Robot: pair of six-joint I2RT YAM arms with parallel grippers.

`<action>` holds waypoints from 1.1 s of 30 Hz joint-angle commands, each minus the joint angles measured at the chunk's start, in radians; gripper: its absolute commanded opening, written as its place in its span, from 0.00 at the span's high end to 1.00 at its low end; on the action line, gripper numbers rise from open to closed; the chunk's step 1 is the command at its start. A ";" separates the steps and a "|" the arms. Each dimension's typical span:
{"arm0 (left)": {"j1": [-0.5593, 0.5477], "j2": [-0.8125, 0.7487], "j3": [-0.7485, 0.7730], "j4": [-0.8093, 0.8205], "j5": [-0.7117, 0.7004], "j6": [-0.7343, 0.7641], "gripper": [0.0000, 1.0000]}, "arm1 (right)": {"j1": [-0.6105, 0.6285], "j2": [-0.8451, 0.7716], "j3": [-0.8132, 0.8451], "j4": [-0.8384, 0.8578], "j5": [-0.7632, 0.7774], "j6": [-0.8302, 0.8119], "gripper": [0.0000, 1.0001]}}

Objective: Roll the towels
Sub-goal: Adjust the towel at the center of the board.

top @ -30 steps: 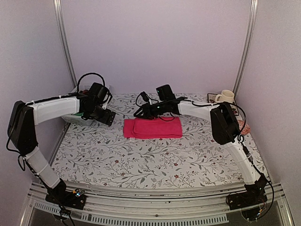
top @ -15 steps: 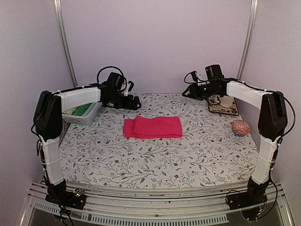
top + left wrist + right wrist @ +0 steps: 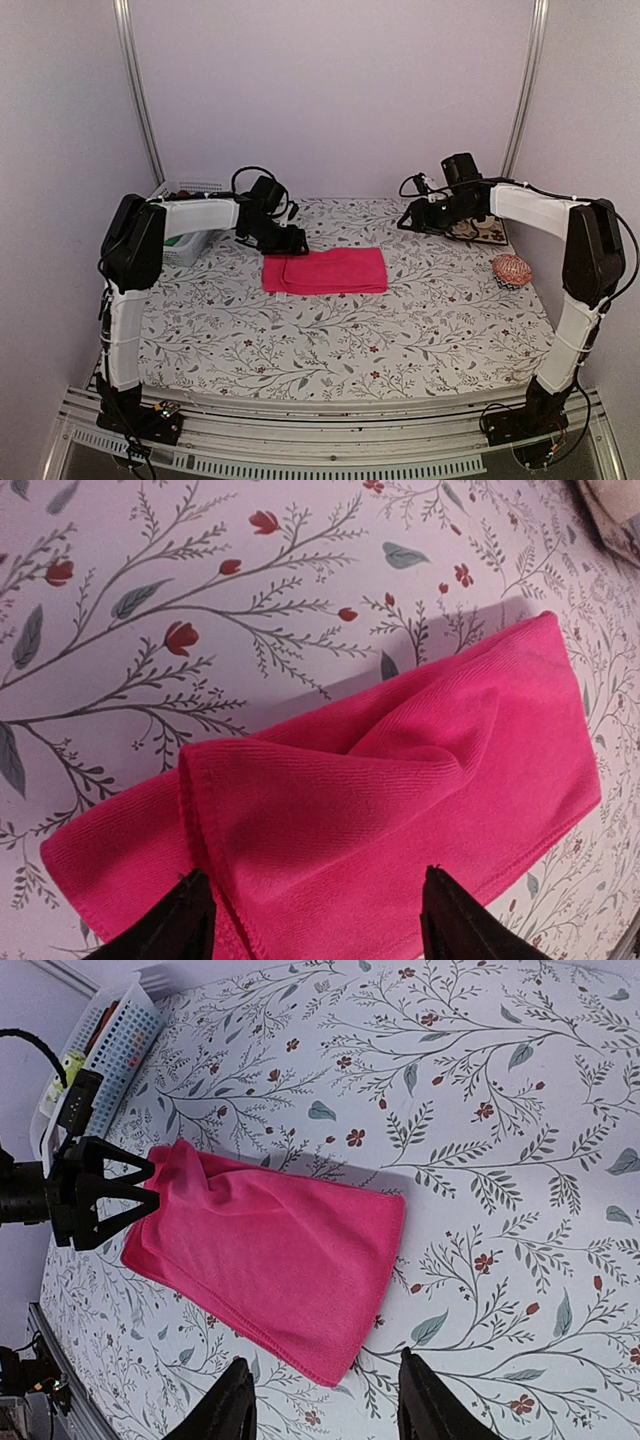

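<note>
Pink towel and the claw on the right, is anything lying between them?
Nothing, just the flowery table cover. The top view shows the right gripper off the far right corner of the pink towel, with only bare printed cover between them.

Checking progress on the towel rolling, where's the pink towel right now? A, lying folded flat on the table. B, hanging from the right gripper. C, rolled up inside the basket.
A: the pink towel lies folded flat on the table, the left gripper open at its left end, the right gripper open and clear of it.
</note>
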 commanded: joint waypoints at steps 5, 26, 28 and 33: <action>-0.007 -0.018 -0.022 -0.006 -0.061 -0.001 0.30 | 0.001 -0.041 -0.017 0.013 -0.030 0.006 0.51; 0.001 0.048 0.007 -0.044 -0.078 0.010 0.43 | 0.000 -0.008 0.019 -0.005 -0.050 -0.008 0.52; 0.002 0.052 0.006 -0.043 -0.074 0.011 0.46 | 0.000 -0.006 0.023 -0.009 -0.051 -0.011 0.52; 0.011 0.061 0.009 -0.040 -0.062 0.009 0.57 | 0.001 -0.003 0.029 -0.011 -0.051 -0.014 0.52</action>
